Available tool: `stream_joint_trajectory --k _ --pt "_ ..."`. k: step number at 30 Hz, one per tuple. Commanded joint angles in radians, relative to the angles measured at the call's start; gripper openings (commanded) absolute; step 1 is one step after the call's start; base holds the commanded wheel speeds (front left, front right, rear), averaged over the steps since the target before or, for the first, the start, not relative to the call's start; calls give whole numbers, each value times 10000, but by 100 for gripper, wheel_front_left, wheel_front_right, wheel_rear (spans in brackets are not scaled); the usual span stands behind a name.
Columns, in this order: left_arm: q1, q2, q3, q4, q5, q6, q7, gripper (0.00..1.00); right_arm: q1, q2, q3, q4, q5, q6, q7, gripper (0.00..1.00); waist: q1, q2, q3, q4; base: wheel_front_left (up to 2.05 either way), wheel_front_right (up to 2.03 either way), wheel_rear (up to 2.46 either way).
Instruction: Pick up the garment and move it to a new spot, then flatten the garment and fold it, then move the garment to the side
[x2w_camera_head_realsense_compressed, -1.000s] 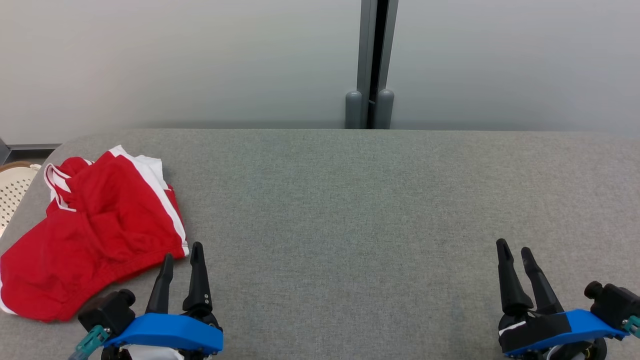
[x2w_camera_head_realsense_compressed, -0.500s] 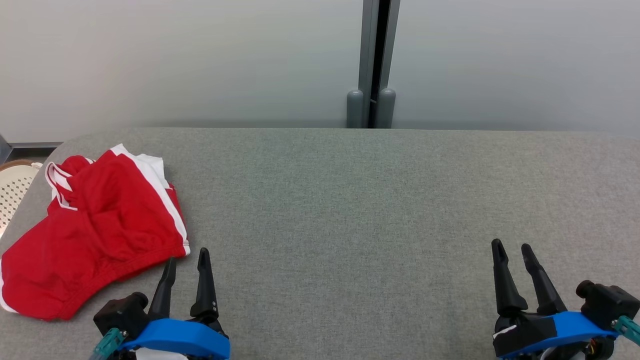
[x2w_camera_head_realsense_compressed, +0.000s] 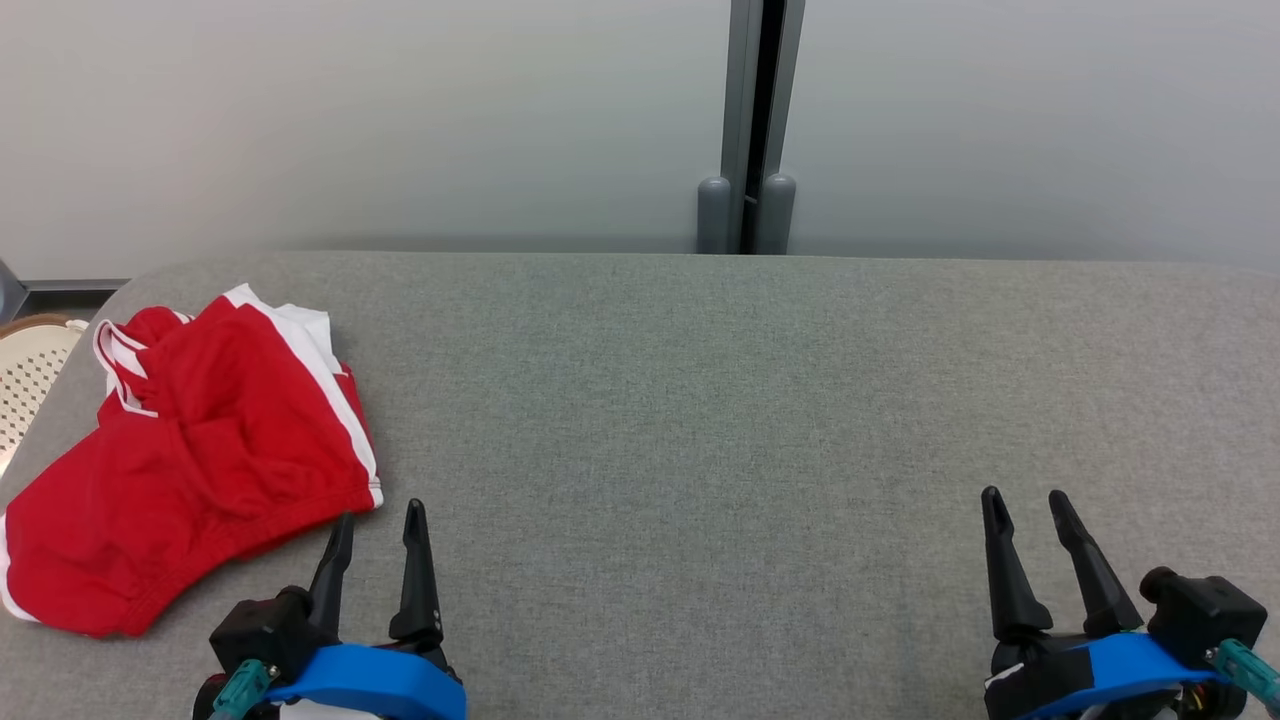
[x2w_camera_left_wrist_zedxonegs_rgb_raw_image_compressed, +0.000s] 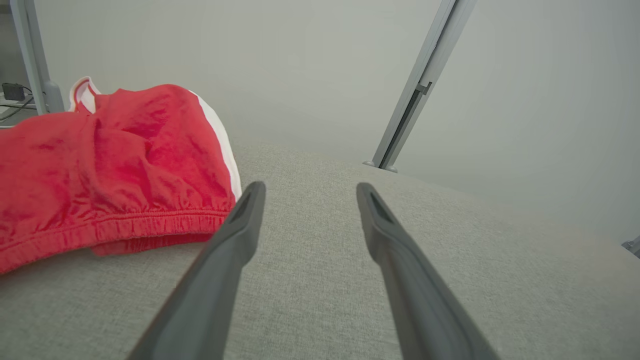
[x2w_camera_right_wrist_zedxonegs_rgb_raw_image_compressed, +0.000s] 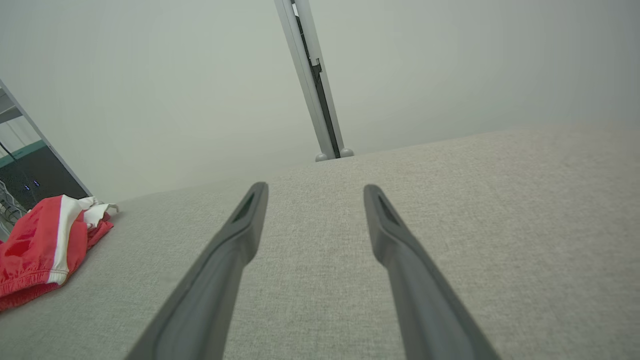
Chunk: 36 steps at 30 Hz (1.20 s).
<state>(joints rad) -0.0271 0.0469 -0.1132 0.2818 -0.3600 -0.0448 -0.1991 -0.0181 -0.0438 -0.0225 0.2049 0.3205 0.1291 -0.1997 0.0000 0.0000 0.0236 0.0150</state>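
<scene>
Right gripper (x2w_camera_right_wrist_zedxonegs_rgb_raw_image_compressed: 314, 190): two long dark fingers spread apart, empty, above grey fabric-covered table (x2w_camera_right_wrist_zedxonegs_rgb_raw_image_compressed: 500, 200). Crumpled red garment with white stripe (x2w_camera_right_wrist_zedxonegs_rgb_raw_image_compressed: 35, 250): table's left end. Grey metal post (x2w_camera_right_wrist_zedxonegs_rgb_raw_image_compressed: 312, 75): beyond far edge.

The crumpled red-and-white fabric garment (x2w_camera_head_realsense_compressed: 190, 450) lies on the grey cloth-covered desk (x2w_camera_head_realsense_compressed: 700, 400), at the frame's left. The left hand (x2w_camera_head_realsense_compressed: 378, 514) is just beside its lower right corner; the right hand (x2w_camera_head_realsense_compressed: 1023, 496), lower right, well apart.

Even, soft light; sharp frames, faint shadows.
</scene>
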Motion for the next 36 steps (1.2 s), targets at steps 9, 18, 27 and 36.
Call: stream_joint_trajectory --k 9,18,27,36 --pt "-68 44 -87 113 728 69 -248 100 12 -83 -111 71 -966 22 -253 100 0 0 35 13 0 0 0" --pt "-85 45 -154 237 1280 123 -436 100 42 -88 -93 113 -1680 22 -422 100 0 0 51 49 0 0 0" --pt "-145 45 -191 480 1666 156 -602 100 59 -92 -48 136 -2356 17 -599 100 0 0 84 59 0 0 0" --pt "-182 45 -268 667 1936 153 -677 100 63 -93 -48 174 -2655 18 -675 100 0 0 120 67 0 0 0"
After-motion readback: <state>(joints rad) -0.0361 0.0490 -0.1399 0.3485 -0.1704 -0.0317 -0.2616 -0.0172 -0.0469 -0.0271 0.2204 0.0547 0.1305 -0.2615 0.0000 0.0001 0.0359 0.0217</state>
